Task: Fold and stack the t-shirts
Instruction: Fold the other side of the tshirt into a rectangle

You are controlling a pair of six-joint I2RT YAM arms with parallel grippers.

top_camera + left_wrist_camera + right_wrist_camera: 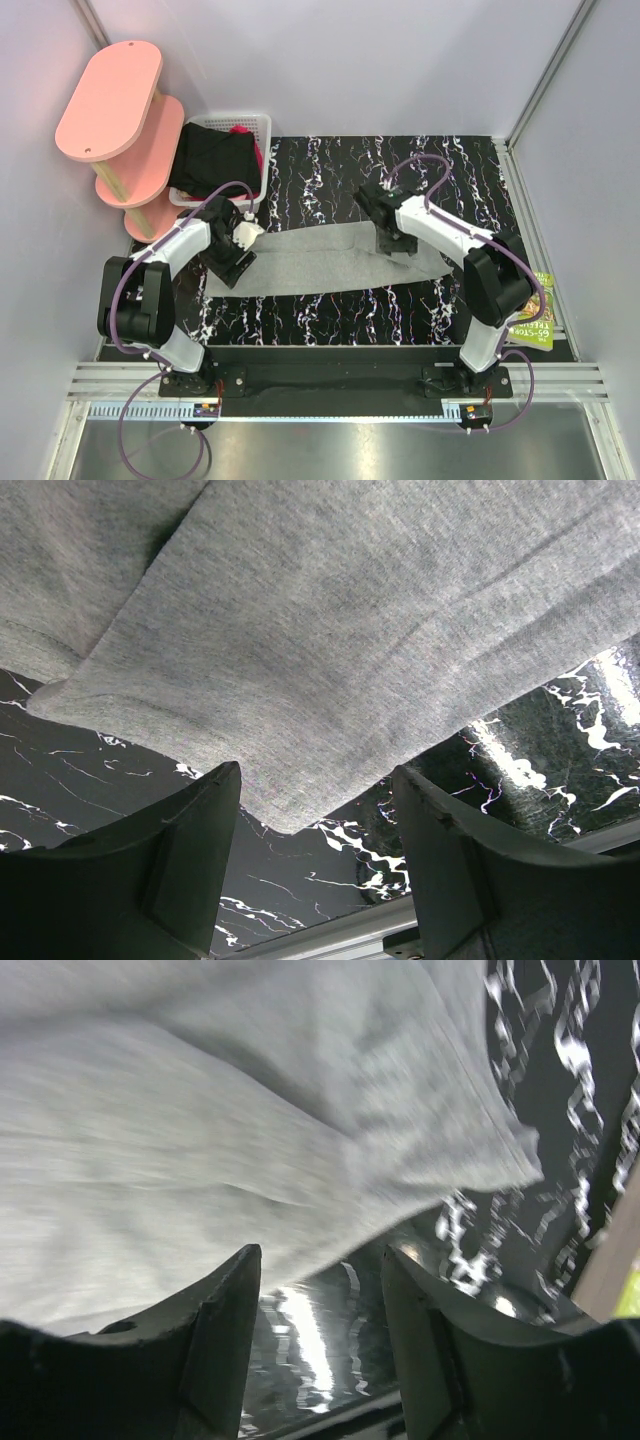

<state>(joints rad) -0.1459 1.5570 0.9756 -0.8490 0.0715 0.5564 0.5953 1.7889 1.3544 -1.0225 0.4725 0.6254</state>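
A light grey t-shirt (pixel 320 262) lies folded into a long strip across the black marbled table (pixel 330 170). My left gripper (pixel 232 262) is over the strip's left end. In the left wrist view it (pixel 315 775) is open, and the grey cloth's (pixel 330 630) edge lies just beyond the fingertips, untouched. My right gripper (pixel 395 245) is over the right end. It (pixel 320 1255) is open too, with the cloth (pixel 200 1110) ahead of the fingers and bare table between them. A black garment (pixel 210 155) and a bit of magenta cloth (pixel 241 130) fill the basket.
The white lattice basket (pixel 262 122) stands at the back left, beside a pink three-tier shelf (pixel 110 100). A green book (pixel 530 315) lies on the table's right edge. A metal rail (pixel 330 372) runs along the near edge by the arm bases.
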